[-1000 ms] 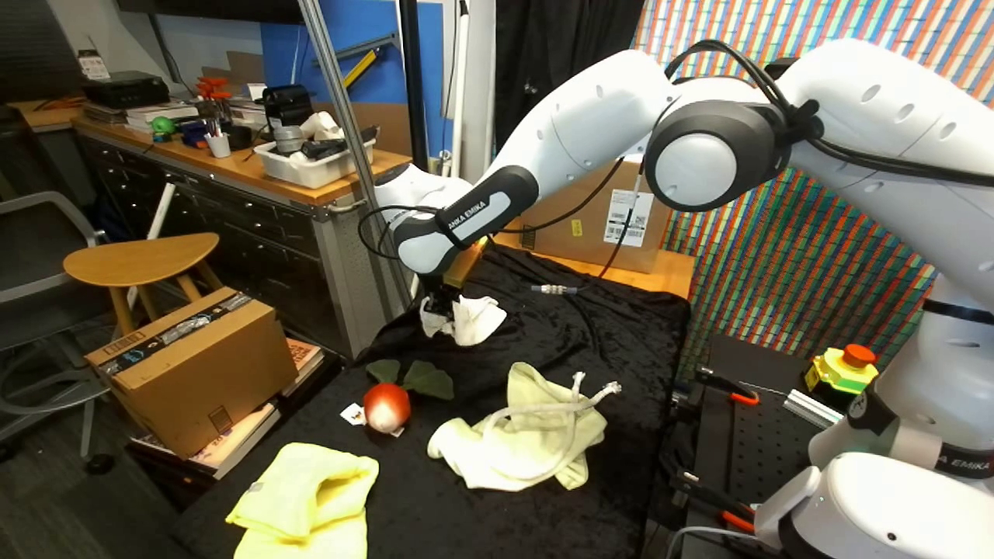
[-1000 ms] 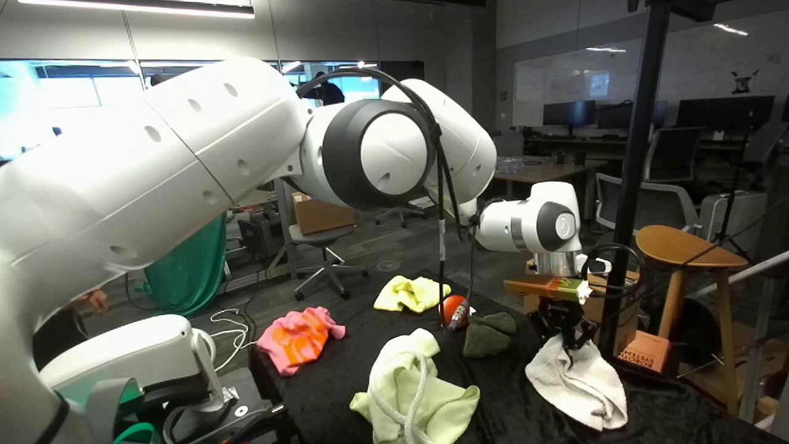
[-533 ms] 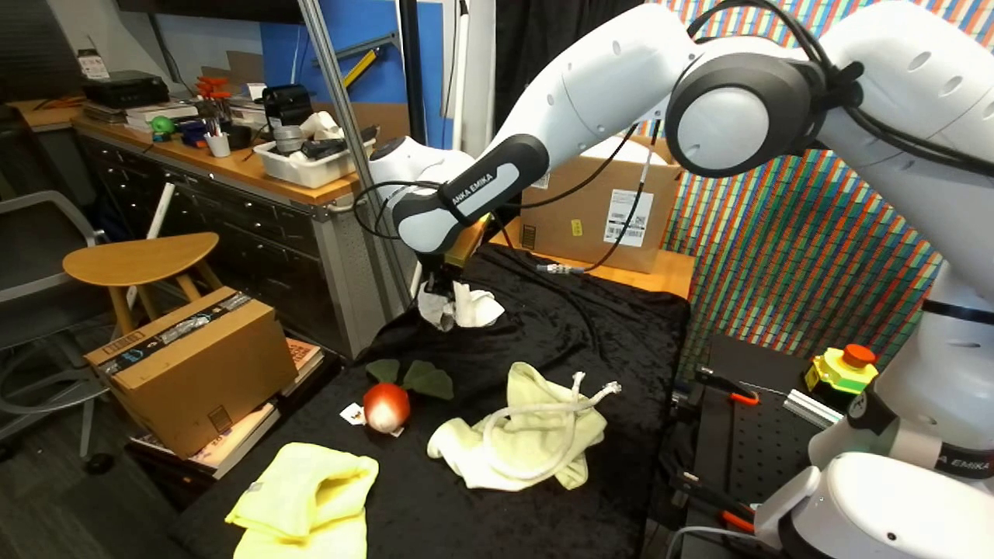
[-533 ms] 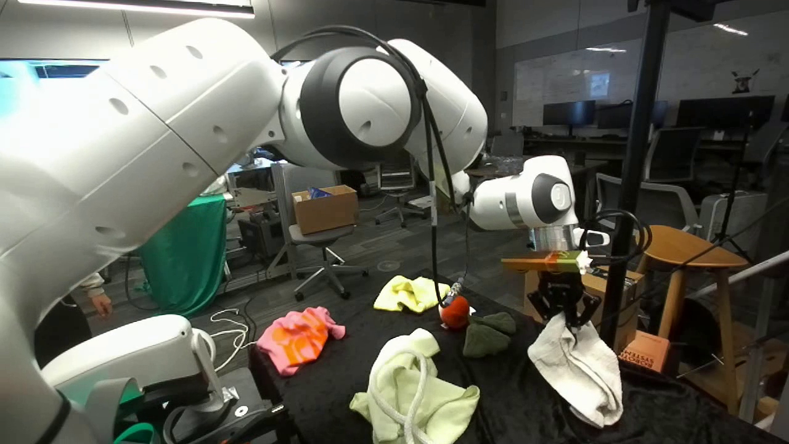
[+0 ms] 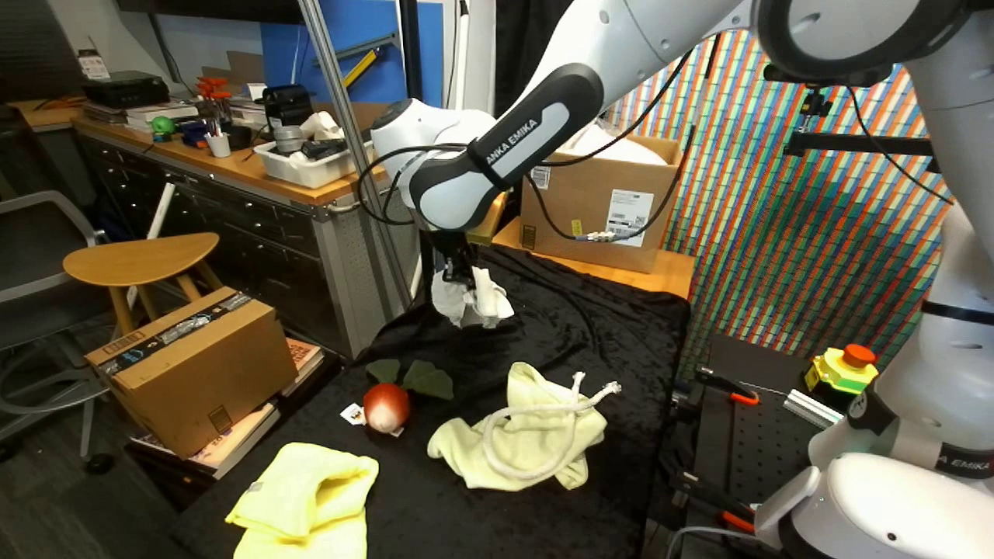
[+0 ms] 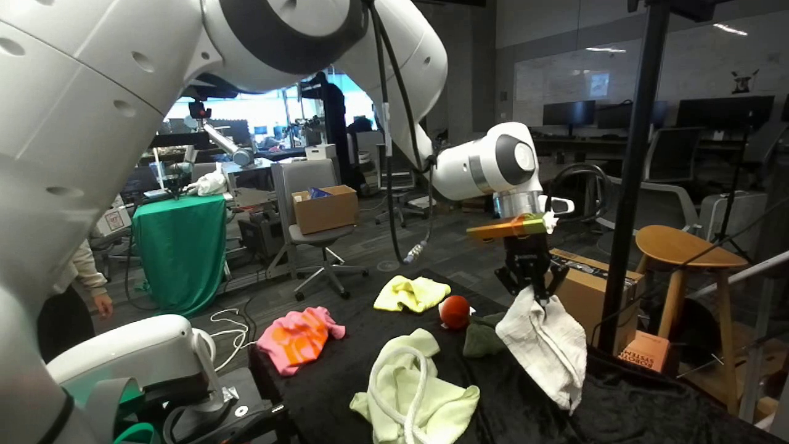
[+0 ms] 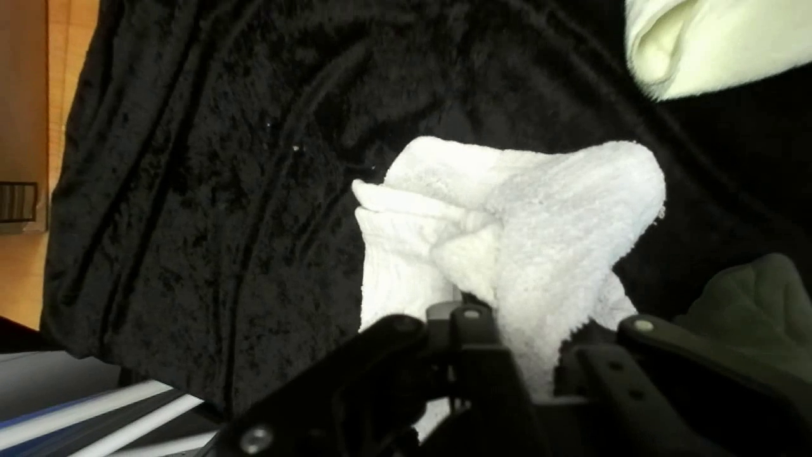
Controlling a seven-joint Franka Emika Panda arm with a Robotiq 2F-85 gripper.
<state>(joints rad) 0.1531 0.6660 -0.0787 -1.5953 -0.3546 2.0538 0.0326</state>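
So, the black two-finger gripper (image 6: pixel 537 300) is clamped on a bunched fold of soft white terry cloth (image 6: pixel 545 354), which hangs below it over the black crushed-velvet cover (image 5: pixel 435 520). Fingertips are half buried in fabric in both exterior views. Wrist view has the near finger linkage dark and blurred, so the exact pinch point is hard to read. Can't tell whether the cloth's lowest corner touches the velvet.

Dark green two-lobed leaf shape (image 6: pixel 479 338): partly covered by the white cloth in an exterior view, cut by the right edge in the wrist view. Round red object with a pale base (image 5: pixel 387 407) sits just beside it; can't tell if they're joined. Small white tag (image 5: pixel 353 414) next to that, print too small to read.

Pale green cloth (image 6: pixel 397 373) with white rope (image 6: pixel 409 425) on it: bottom cropped in an exterior view, just a piece in the wrist view's top right corner. Folded bright yellow cloth (image 5: pixel 295 489) runs off the bottom edge. Crumpled pink-and-orange cloth (image 6: pixel 302 339) lies well apart.

White robot arm (image 5: pixel 598 46) is cropped up top in both exterior views, and hides part of a brown cardboard box (image 5: pixel 582 194).
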